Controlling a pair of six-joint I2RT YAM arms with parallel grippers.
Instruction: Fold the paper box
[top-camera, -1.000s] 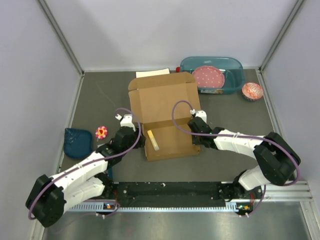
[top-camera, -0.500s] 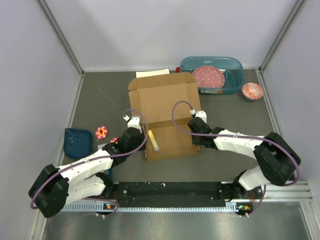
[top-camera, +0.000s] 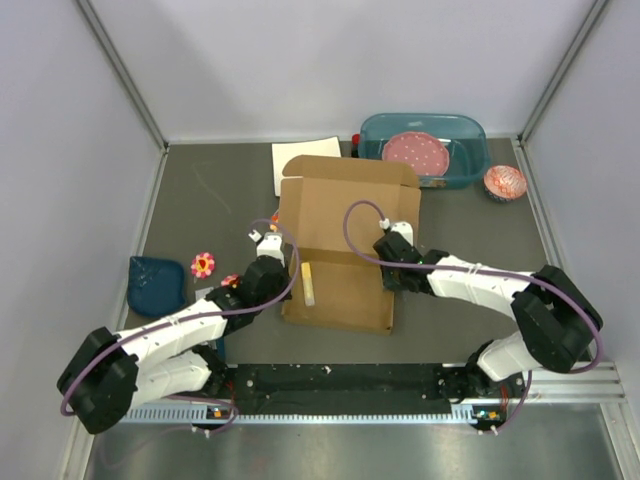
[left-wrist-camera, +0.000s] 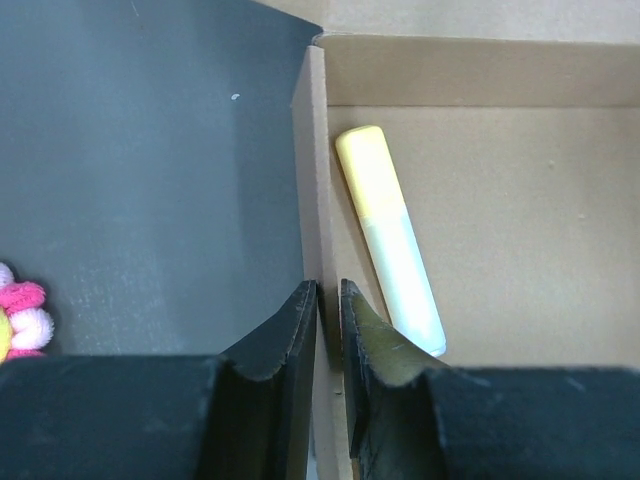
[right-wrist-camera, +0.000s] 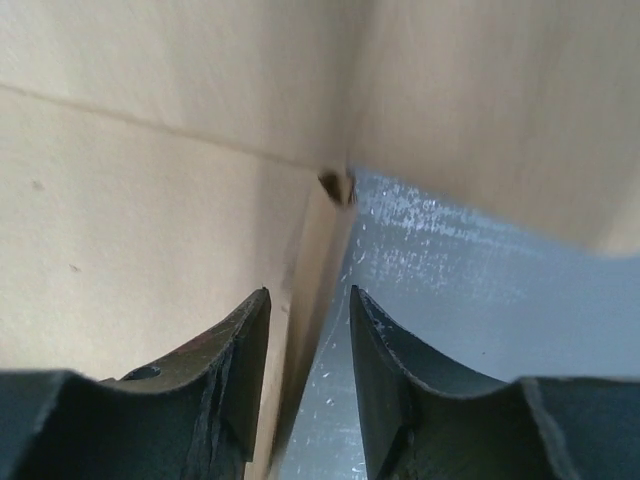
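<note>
The left tool (left-wrist-camera: 326, 300) is pinching the paper box (top-camera: 345, 200) by its left wall. The right tool (right-wrist-camera: 308, 320) is straddling the right wall, jaws loosely apart, gripping nothing.

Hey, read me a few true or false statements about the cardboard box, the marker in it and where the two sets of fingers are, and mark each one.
1. A yellow marker lies inside the paper box. True.
2. The pink dotted plate lies on the bare table. False: it sits in the teal tub.
3. The left fingers pinch the box's left wall. True.
4. The right fingers hold the marker. False: they straddle the box's right wall, standing apart.
</note>
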